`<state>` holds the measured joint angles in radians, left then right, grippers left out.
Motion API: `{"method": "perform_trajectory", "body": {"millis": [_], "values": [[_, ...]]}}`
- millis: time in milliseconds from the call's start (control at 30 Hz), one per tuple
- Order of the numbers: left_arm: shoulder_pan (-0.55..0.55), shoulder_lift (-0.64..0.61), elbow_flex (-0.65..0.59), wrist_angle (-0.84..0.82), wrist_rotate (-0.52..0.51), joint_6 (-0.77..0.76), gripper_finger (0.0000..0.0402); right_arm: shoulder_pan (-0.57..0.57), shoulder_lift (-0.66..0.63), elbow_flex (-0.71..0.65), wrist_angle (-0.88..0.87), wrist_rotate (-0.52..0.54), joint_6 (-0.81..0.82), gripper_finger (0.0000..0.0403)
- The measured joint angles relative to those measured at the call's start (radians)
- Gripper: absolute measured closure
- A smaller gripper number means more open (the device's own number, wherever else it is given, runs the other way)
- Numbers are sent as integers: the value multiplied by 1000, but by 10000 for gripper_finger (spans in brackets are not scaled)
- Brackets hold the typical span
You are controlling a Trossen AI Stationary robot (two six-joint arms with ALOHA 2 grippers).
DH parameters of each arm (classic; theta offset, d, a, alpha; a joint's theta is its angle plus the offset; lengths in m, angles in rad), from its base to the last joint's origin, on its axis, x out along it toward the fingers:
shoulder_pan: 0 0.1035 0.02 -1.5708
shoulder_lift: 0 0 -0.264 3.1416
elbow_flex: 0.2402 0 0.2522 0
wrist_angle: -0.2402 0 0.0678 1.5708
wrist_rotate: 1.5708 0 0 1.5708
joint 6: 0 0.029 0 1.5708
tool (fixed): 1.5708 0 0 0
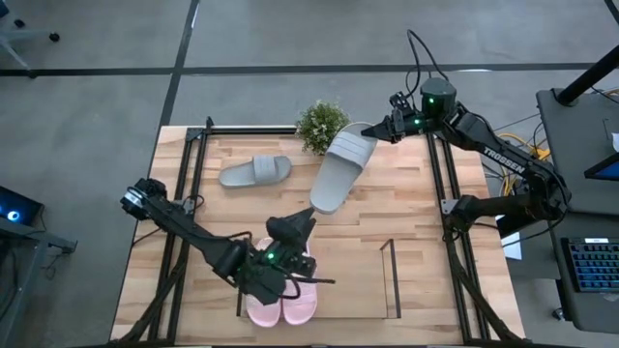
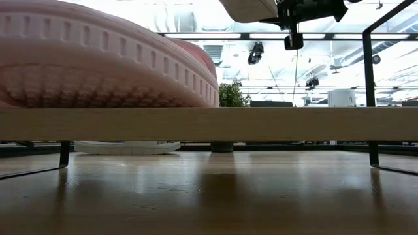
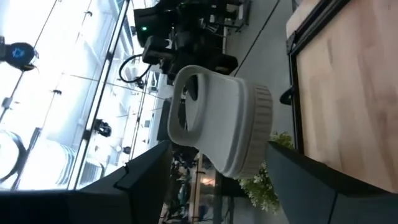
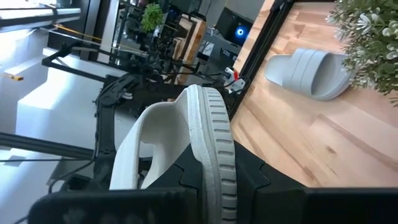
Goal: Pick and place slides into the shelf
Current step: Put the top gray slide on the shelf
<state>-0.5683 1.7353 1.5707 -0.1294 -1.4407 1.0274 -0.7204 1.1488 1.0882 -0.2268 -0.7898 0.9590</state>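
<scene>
A grey slide [image 1: 338, 172] hangs in the air between both arms; in the low view it [image 2: 248, 8] shows at the top. My right gripper [image 1: 375, 130] is shut on its far, strap end. My left gripper [image 1: 302, 220] is open at its near end [image 3: 236, 162], a finger [image 3: 298, 171] on either side; whether they touch it I cannot tell. A second grey slide [image 1: 254, 171] lies flat on its sole on the table's far left part. The pink pair [image 1: 280, 302] rests on the shelf's wood base [image 2: 261, 124], beside its black wire uprights [image 1: 392, 266]. My right gripper [image 4: 211, 190] holds the grey slide by the sole's ribbed rim [image 4: 214, 149] at the strap end, pinched between the two fingers. It reaches in from the table's far right side, roughly level. The slide is lifted clear and slants toward the left gripper, sole down.
A small potted plant [image 1: 321, 126] stands at the table's far edge, close to the held slide. A black metal frame [image 1: 440, 184] runs along the table's left and right sides. Bare wood [image 1: 406, 222] lies right of the pink pair, including the shelf's right part.
</scene>
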Motion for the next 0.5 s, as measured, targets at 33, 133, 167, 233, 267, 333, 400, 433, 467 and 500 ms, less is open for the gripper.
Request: {"method": "perform_trajectory", "body": {"millis": [33, 133, 167, 233, 267, 333, 400, 433, 467, 500], "values": [[4, 7, 0, 0, 0, 13, 159, 0, 0, 0, 0, 0, 2, 369], [11, 30, -2, 4, 5, 30, 159, 0, 0, 0, 0, 1, 2, 369], [12, 34, -5, -1, 7, 31, 159, 0, 0, 0, 0, 1, 2, 369], [18, 42, -5, 3, 7, 30, 159, 0, 0, 0, 0, 1, 2, 369], [21, 45, -3, 4, 5, 30, 159, 0, 0, 0, 0, 1, 2, 369], [32, 53, -1, 27, 1, 29, 159, 0, 0, 0, 0, 1, 2, 369], [44, 62, -2, 60, 0, 31, 159, 0, 0, 0, 0, 1, 2, 370], [49, 66, -3, 68, -3, 35, 159, 0, 0, 0, 0, 1, 2, 370], [55, 70, -3, 71, -10, 37, 159, 0, 0, 0, 0, 0, 2, 370], [60, 74, -2, 70, -14, 37, 159, 0, 0, 0, 1, -1, 2, 370]]}}
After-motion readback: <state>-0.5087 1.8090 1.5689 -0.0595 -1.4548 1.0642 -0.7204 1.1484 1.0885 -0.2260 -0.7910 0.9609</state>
